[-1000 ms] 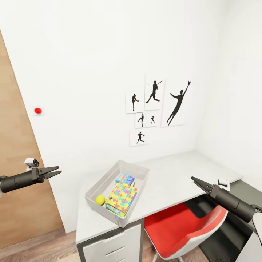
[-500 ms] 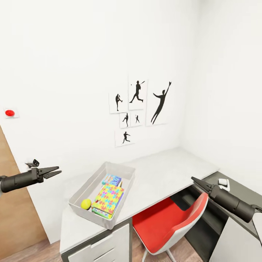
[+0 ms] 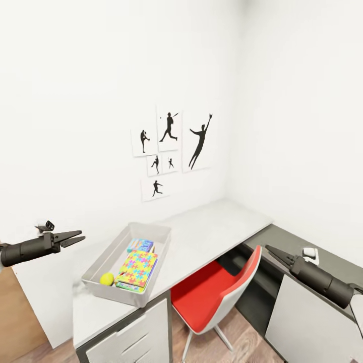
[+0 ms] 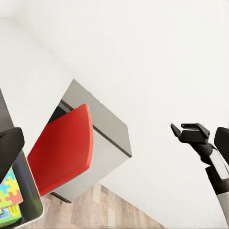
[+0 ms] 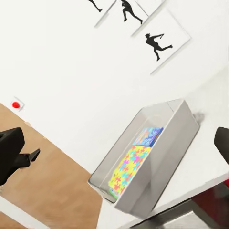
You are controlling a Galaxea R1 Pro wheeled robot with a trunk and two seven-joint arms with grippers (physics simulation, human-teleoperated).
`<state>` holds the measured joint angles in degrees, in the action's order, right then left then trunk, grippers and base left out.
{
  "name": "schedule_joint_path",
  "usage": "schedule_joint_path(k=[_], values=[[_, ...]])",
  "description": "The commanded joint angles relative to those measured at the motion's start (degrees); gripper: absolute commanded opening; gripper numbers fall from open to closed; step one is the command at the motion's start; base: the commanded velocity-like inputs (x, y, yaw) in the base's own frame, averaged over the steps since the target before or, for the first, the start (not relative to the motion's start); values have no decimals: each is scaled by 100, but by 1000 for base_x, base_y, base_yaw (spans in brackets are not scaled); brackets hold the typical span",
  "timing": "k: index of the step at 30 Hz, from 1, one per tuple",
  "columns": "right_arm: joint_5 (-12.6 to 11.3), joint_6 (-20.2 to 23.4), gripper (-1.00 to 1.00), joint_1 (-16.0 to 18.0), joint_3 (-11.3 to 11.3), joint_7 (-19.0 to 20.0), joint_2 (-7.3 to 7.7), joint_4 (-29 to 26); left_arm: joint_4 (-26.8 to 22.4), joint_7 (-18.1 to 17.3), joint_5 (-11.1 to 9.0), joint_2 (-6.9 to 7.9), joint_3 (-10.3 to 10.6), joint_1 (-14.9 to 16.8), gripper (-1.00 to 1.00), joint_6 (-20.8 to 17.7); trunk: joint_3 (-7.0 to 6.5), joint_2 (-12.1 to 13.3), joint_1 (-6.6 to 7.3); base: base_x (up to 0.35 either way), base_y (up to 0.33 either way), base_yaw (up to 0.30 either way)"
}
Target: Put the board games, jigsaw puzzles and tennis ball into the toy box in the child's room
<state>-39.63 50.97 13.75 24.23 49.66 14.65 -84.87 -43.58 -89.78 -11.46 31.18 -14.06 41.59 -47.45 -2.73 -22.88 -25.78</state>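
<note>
The shallow pale grey see-through toy box (image 3: 126, 262) sits on the long pale grey bench (image 3: 212, 234). In it lie the small yellow-green tennis ball (image 3: 106, 279), a bright jigsaw sheet (image 3: 137, 267) and a small blue game box (image 3: 140, 245). The left end effector (image 3: 75, 237) is a little open and empty. The right end effector (image 3: 272, 250) looks open and empty.

The toy box (image 3: 98, 262) is pale grey and see-through, and in it lie a yellow-green tennis ball (image 3: 106, 279), a jigsaw puzzle (image 3: 137, 267) in yellow, pink, green, blue and orange pieces, and a small blue board game (image 3: 140, 246). The counter (image 3: 212, 227) has a pale grey top, white drawers (image 3: 133, 335) and a dark grey end part (image 3: 282, 242), and the chair (image 3: 214, 295) beside it is red inside with a white back. The walls are white with black shapes of ball players on white pictures (image 3: 171, 151), the floor (image 3: 232, 348) is brown wood, and both pincers, left (image 3: 75, 238) and right (image 3: 275, 253), are dark grey.
</note>
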Motion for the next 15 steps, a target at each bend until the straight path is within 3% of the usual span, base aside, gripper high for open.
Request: schedule_joint_path(k=[1,15], values=[[-2,27,100,4,3,16,4,4,-2,-22,3,2,-1,-2,100,-55,3,-4,0,-97,40,-278],[-9,27,100,4,8,25,18,12,-2,-22,-2,2,-1,-2,100,-36,3,-4,0,-32,9,-278]])
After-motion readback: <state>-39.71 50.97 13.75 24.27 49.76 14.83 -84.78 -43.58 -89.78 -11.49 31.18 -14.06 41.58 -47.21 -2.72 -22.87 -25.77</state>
